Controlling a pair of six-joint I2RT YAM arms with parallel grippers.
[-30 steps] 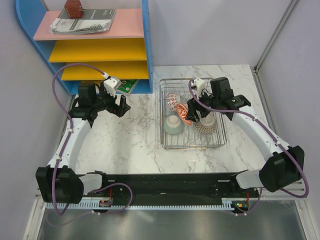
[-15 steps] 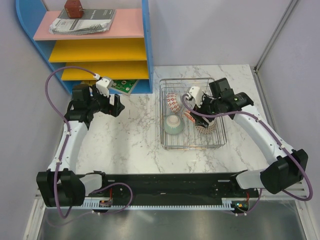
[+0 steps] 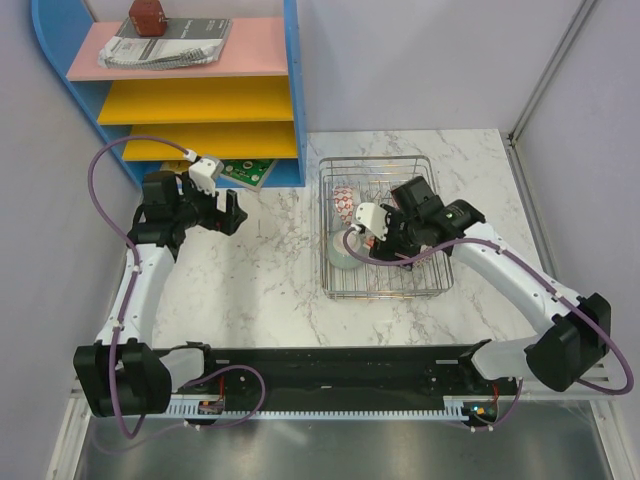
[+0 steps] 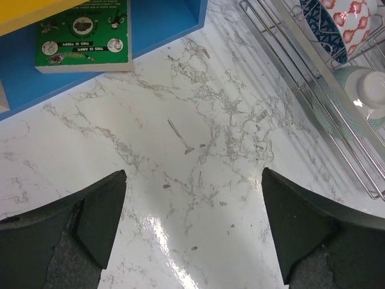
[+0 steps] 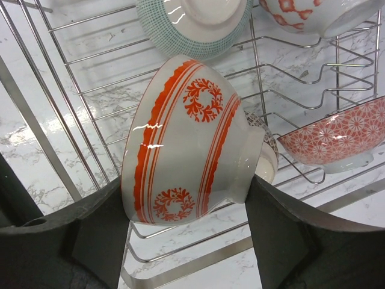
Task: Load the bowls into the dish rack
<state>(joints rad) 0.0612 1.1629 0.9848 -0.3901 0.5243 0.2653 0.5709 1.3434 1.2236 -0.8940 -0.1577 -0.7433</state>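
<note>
Right tool (image 5: 187,218) is grasping the orange-banded bowl (image 5: 192,138) on its side, rim at one finger and foot at the other. It is hanging above the dish rack (image 3: 388,294), between the teal mesh bowl (image 5: 192,24) and the red flower bowl (image 5: 337,141). Left tool (image 4: 192,180) is idling released over the counter (image 4: 198,120). Risk: pinched end to end on glaze, the bowl may be slipping or rolling on release and knocking its neighbours.

Left pincer (image 4: 194,192) wide open, right pincer (image 5: 186,192) clamped on bowl (image 5: 186,132)
</note>
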